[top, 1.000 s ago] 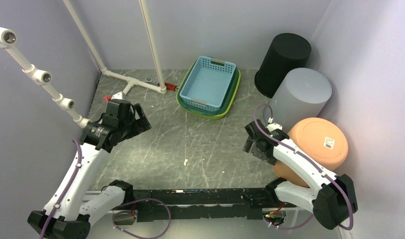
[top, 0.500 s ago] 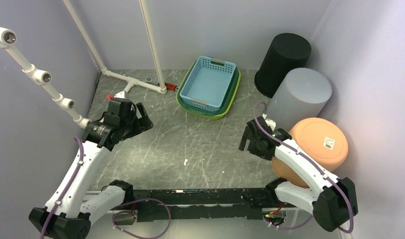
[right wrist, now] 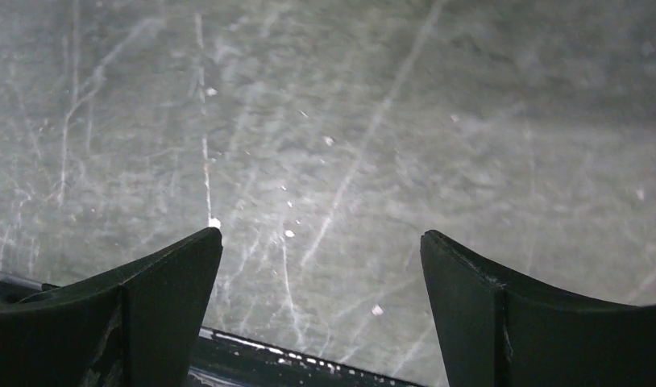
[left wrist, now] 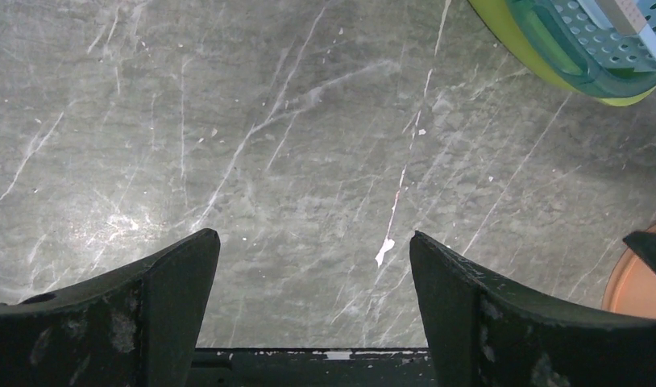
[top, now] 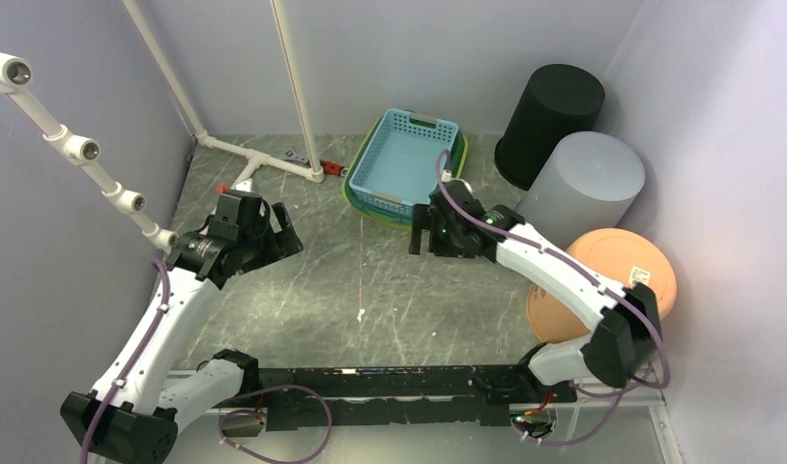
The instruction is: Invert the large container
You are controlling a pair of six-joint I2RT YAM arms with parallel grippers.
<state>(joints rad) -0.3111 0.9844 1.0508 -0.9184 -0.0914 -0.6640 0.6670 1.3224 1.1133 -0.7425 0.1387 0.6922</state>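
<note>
1. Top view: the blue basket (top: 409, 162) sits open side up at the middle of the worktop's (top: 370, 285) far edge, nested in a teal basket and a lime-green basket (top: 450, 198). The black bin (top: 549, 116) and grey bin (top: 588, 179) in the far right corner and the orange basin (top: 622, 275) at the right edge all show closed bottoms. I therefore judge the basket stack to be the container to flip. Its long axis runs from the near edge to the far edge, leaning a little right, and one handled short end faces the arms.
2. Top view, arms: the right gripper (top: 416, 234) hovers just beside that near short end with its jaws apart and empty, pointing toward the left edge. The left gripper (top: 281, 232) is also spread and empty. It stands well apart from the basket, toward the left edge and near the white pipe frame (top: 274, 159). The right arm is clearly the nearer.
3. Left wrist view: wide-open fingers (left wrist: 139, 314) frame bare worktop. The basket stack's corner (left wrist: 583, 48) shows at upper right, ahead and to the right.
4. Right wrist view: parted fingers (right wrist: 502, 322) over bare worktop only, with no basket in sight. The gripper would likely have to turn toward the far edge to meet the rim.
</note>
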